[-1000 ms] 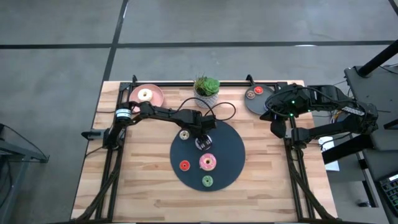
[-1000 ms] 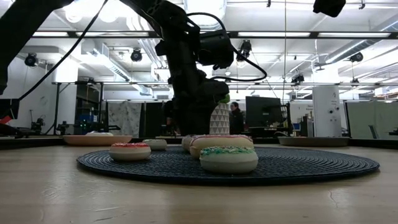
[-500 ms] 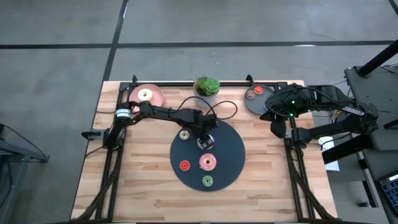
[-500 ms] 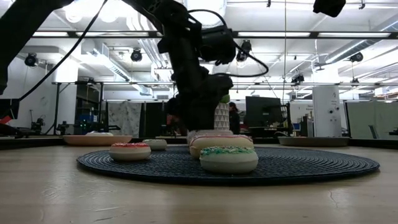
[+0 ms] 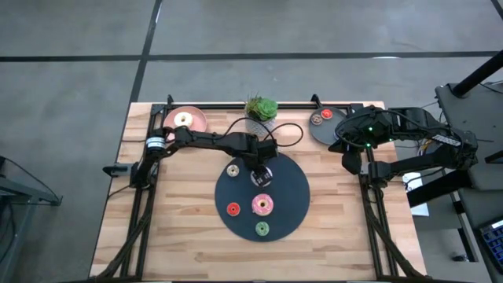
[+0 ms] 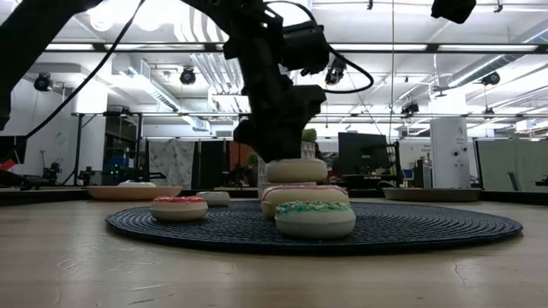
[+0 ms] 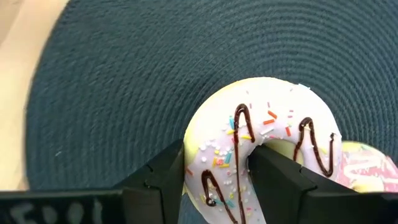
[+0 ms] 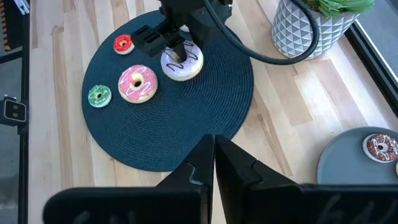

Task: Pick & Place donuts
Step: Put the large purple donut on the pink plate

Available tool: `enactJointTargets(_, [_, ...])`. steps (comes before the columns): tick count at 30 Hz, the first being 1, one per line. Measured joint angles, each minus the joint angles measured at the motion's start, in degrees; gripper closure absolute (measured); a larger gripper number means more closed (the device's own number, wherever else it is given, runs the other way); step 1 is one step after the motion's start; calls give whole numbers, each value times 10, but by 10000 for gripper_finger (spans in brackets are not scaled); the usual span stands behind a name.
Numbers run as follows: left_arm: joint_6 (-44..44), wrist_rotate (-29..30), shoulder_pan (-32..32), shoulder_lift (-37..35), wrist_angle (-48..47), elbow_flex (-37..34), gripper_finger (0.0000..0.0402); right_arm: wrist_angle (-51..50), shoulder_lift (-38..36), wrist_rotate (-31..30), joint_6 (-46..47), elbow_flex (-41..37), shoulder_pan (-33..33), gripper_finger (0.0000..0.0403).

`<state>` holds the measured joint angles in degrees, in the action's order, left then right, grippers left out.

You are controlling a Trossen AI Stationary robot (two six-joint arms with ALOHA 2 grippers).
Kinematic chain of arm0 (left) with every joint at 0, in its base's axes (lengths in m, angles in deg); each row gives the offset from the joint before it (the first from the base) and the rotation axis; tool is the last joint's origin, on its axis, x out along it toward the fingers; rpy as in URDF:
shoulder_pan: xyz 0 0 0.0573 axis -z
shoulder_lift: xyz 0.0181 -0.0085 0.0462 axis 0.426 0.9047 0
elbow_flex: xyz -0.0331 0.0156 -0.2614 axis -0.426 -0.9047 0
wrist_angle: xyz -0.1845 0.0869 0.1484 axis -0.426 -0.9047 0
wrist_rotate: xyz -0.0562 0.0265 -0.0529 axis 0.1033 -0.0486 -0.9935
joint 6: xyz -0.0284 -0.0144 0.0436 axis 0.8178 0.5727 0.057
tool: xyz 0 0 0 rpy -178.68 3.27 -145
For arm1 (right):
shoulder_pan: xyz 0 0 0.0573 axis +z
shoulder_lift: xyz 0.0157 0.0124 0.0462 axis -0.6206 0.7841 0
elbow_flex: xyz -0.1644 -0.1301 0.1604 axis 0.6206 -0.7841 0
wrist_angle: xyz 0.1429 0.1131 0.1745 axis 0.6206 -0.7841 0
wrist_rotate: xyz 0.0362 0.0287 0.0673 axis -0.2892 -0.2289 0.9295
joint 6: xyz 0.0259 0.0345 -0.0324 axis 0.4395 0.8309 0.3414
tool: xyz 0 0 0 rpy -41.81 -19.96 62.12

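My left gripper (image 7: 219,158) is shut on the purple-white donut (image 7: 264,134), which hangs a little above the dark round mat (image 5: 283,196); in the low view that donut (image 6: 295,170) floats over the pink donut (image 6: 304,195). On the mat lie the pink donut (image 5: 262,205), a red one (image 5: 233,209), a green one (image 5: 262,229) and a cream one (image 5: 233,170). A white donut (image 5: 183,119) sits on the pink plate (image 5: 196,124). Two small donuts (image 5: 321,117) lie on the grey plate (image 5: 326,134). My right gripper (image 8: 213,155) waits shut at the table's right. My left gripper holds the purple-white donut by one side of its ring (image 7: 214,168). One finger (image 7: 277,180) stands in the hole and the other finger (image 7: 165,177) on the outer rim. The fingers come steeply from above. The donut hangs about level, clear of the mat.
A potted plant (image 5: 261,108) in a white pot stands at the far edge between the two plates. Bare wood lies left, right and in front of the mat.
My left gripper has gone up with the purple-white donut, which was on the mat behind the pink donut and is now lifted clear of it, still level.
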<state>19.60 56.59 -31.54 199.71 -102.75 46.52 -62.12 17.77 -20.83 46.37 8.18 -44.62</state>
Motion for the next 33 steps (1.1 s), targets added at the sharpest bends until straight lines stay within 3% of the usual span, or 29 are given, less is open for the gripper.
enactJointTargets(18, [-64,2,-65,-2,-222,73,255,8,0,0,-5,0,0,394])
enactJointTargets(33, [-119,1,-159,-2,-242,73,255,9,0,0,-13,0,0,394])
